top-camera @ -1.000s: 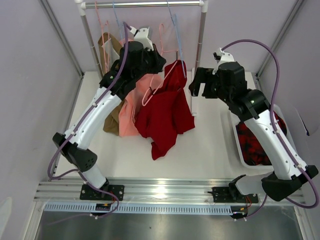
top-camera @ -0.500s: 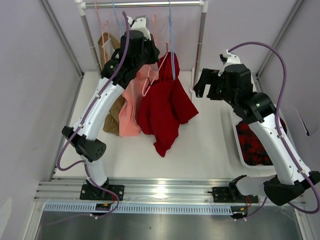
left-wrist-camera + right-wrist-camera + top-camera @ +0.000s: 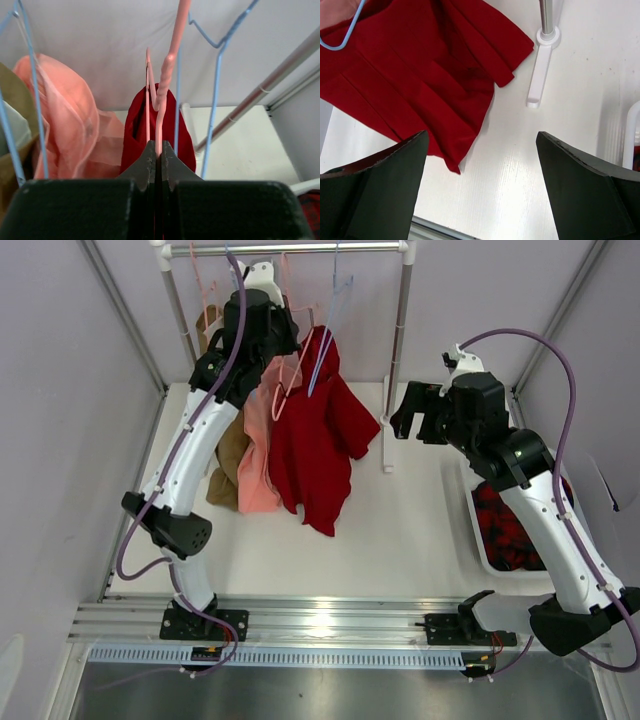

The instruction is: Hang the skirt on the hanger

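The dark red skirt point(image 3: 315, 440) hangs on the pale pink hanger point(image 3: 283, 392) just below the rail. My left gripper point(image 3: 278, 332) is shut on the hanger's neck and holds it up near the rail. In the left wrist view the pink hanger point(image 3: 167, 65) rises from between my closed fingers, with the skirt point(image 3: 135, 135) draped beyond my left gripper point(image 3: 157, 150). My right gripper point(image 3: 410, 415) is open and empty, to the right of the skirt and apart from it. In the right wrist view my right gripper point(image 3: 482, 145) hovers over the table, with the skirt point(image 3: 420, 75) at the upper left.
A clothes rail point(image 3: 290, 248) crosses the back on two posts point(image 3: 400, 350); its white foot point(image 3: 540, 75) lies on the table. Light blue hangers point(image 3: 325, 350) hang from it, and a salmon-pink garment point(image 3: 255, 460) and a brown garment point(image 3: 225, 475) hang left. A white bin point(image 3: 478, 540) holds plaid cloth.
My left arm has lifted the hanger and skirt up and back towards the rail. The skirt's hem has risen off the table. My right gripper has drifted slightly to the right.
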`<state>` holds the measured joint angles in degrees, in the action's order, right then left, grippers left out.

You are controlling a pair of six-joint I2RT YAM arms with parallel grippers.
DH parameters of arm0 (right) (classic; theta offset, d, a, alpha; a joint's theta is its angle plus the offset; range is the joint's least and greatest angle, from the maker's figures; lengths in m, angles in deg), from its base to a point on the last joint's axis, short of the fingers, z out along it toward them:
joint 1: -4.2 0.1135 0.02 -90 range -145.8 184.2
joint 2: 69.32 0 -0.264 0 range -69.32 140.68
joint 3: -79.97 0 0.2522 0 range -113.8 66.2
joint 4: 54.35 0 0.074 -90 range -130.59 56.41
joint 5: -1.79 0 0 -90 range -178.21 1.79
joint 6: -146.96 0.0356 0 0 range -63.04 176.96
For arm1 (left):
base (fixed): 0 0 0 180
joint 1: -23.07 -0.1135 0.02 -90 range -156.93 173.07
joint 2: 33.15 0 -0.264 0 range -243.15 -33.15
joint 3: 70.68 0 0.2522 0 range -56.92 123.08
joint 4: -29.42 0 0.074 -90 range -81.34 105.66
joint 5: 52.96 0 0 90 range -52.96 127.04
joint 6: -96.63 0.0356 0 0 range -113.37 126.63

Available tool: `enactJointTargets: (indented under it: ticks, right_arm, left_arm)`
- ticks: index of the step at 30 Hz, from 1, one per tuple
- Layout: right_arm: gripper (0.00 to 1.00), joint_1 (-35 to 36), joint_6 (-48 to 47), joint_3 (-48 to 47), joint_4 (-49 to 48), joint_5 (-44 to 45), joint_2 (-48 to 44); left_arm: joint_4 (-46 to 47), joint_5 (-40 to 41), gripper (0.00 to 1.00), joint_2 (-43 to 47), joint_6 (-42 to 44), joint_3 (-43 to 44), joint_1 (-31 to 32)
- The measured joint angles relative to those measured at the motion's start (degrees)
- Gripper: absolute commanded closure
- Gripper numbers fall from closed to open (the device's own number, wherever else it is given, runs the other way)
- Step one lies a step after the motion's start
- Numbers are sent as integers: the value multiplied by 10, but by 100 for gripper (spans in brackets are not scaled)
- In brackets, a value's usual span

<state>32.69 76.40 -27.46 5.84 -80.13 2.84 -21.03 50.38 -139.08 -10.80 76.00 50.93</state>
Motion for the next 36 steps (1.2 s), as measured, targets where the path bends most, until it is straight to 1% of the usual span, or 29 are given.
enactJointTargets:
  ticks: [8,14,21,28,32,36]
  right_arm:
    - [5,-5,0,5,-1,-6,0]
    - [5,-6,-1,19,-1,-6,0]
    - [5,-9,0,20,-1,-9,0]
    - [5,-11,-2,20,-1,-11,0]
    - [4,-14,-2,21,-1,-16,0]
    - [4,-16,-2,24,-3,-21,0]
  left_arm:
    - [25,-5,100,-12,51,1,-18]
    - [37,-18,100,-17,74,1,-26]
    - [66,-19,100,-17,74,0,-27]
    - [115,-1,100,-17,74,-9,-27]
    - [124,3,100,-28,74,16,-29]
    - [145,4,100,-42,74,21,-32]
